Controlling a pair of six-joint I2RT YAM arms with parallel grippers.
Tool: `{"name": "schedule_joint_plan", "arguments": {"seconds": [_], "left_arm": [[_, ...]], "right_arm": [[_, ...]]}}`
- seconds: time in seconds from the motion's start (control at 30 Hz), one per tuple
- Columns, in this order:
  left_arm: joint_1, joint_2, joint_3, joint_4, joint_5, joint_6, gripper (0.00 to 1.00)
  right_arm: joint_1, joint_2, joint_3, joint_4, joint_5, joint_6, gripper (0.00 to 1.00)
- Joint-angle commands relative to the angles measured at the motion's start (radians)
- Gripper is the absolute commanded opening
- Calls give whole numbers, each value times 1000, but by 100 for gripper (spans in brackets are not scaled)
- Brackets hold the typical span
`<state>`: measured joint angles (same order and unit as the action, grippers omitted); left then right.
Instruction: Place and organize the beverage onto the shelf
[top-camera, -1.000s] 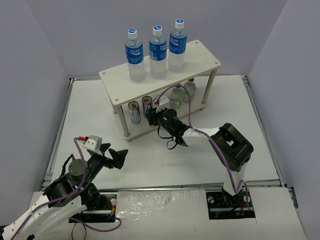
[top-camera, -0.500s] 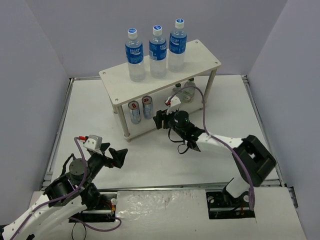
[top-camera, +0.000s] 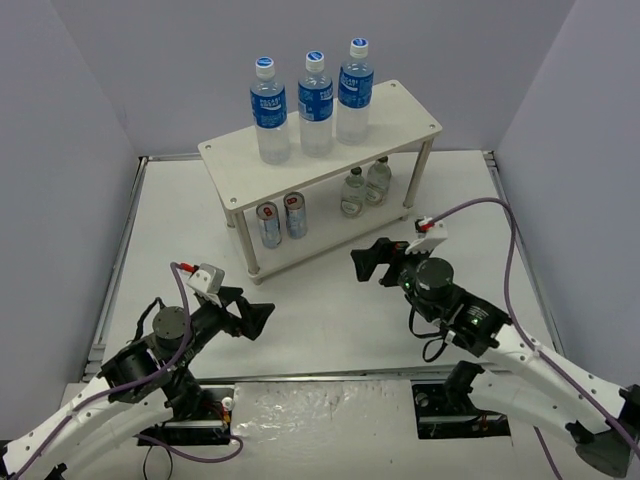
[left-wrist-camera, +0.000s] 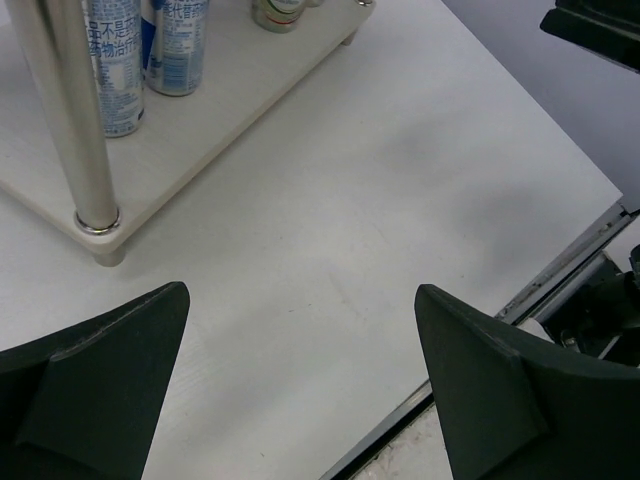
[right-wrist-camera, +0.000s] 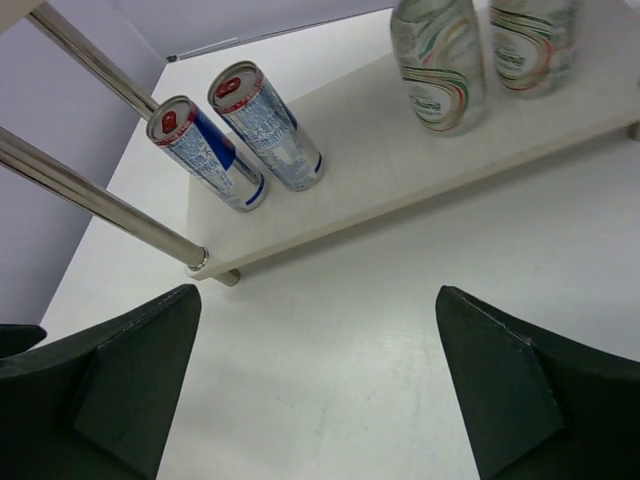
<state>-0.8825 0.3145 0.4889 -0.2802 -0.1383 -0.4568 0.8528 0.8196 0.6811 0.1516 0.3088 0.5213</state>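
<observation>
Retreat: right gripper (top-camera: 368, 260) has backed off the shelf (top-camera: 400, 112), spread wide and empty; left gripper (top-camera: 257, 320) likewise spread.

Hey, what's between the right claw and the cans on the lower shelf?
Only bare tabletop, then the front edge of the shelf; the right wrist view shows it between the open right claw and the cans.

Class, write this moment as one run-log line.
left tool: open, empty; right tool: open, empty; shelf top: three tall bottles; lower board: two cans, two small bottles

small bottles (right-wrist-camera: 437, 70) cropped at top, cans (left-wrist-camera: 115, 70) too
</observation>
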Motion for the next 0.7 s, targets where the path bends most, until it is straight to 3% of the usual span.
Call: {"name": "schedule_joint_plan", "arguments": {"seconds": [0.0,0.23,0.67], "left_arm": [[-6,14,82,55,75,-46,94],[-6,-44,82,33,65,-59,94],[-6,-78,94,-37,25,-33,94]], "right_arm": [[11,-123,5,-227,107,68,100],[11,-293,-41,-368,226,111,100],[12,-261,-41,-373,230,105,100]]}}
